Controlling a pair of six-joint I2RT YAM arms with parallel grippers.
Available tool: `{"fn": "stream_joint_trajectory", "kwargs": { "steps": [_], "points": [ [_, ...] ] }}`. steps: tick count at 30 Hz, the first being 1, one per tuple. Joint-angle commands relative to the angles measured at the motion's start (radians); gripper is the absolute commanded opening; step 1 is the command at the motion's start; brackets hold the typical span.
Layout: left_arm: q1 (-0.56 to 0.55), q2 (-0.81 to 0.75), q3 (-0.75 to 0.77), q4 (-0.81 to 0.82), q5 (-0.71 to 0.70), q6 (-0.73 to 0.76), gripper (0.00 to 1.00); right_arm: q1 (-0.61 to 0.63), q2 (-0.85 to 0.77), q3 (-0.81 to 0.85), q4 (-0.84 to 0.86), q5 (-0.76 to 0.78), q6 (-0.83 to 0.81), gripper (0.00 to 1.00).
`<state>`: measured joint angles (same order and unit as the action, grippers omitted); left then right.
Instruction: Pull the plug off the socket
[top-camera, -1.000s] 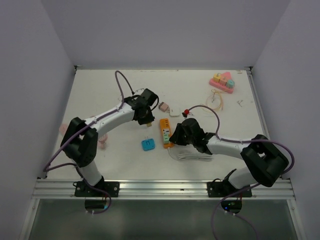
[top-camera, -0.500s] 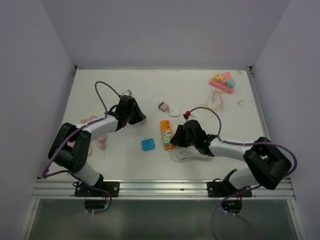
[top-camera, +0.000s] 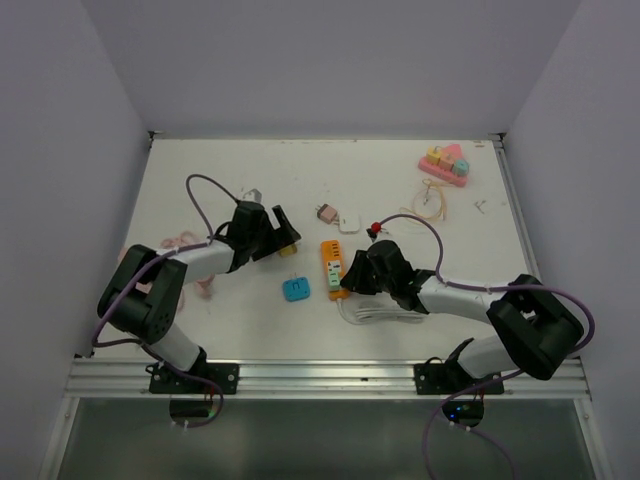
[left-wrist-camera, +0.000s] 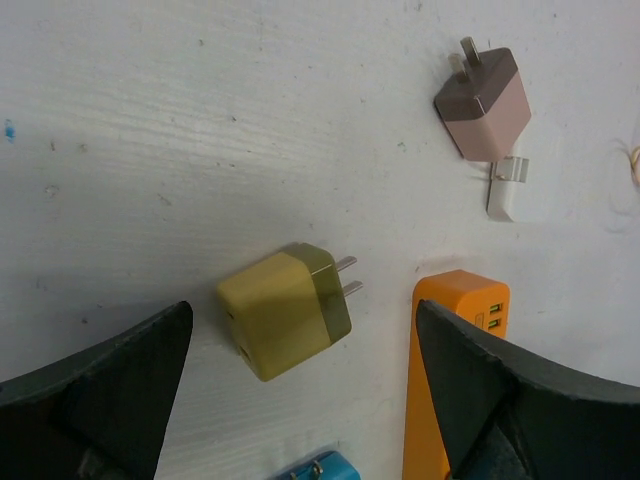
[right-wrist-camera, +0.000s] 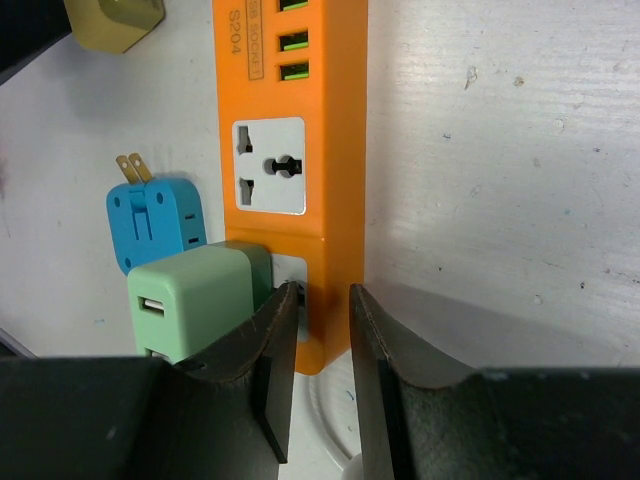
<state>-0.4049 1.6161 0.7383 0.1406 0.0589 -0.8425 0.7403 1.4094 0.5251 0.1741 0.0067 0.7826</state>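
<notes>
1. Left gripper (left-wrist-camera: 302, 312) released, fingers spread wide; the yellow plug (left-wrist-camera: 285, 325) lies loose on the table (left-wrist-camera: 200, 120) between them, centre of the left wrist view.
2. Right gripper (right-wrist-camera: 322, 300) pinched nearly closed, tips on the bottom end of the orange power strip (right-wrist-camera: 340, 150).
3. Green plug (right-wrist-camera: 195, 290) sits at the strip's lowest socket, lower left of the right wrist view, touching the left finger.

A white table (top-camera: 200, 180) sits enclosed by plain pale lavender walls (top-camera: 330, 60) under even light.
</notes>
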Motion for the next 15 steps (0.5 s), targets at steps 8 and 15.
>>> {"fn": "stream_joint_trajectory", "kwargs": {
  "steps": [8,15],
  "points": [
    [0.005,-0.165,0.104,-0.368,-0.179,-0.018,1.0,0.005,0.028,-0.043,-0.162,0.012,-0.045,0.3],
    [-0.23,-0.131,0.265,-0.647,-0.324,-0.119,0.99,0.005,0.049,-0.034,-0.163,0.004,-0.04,0.3]
  ]
}}
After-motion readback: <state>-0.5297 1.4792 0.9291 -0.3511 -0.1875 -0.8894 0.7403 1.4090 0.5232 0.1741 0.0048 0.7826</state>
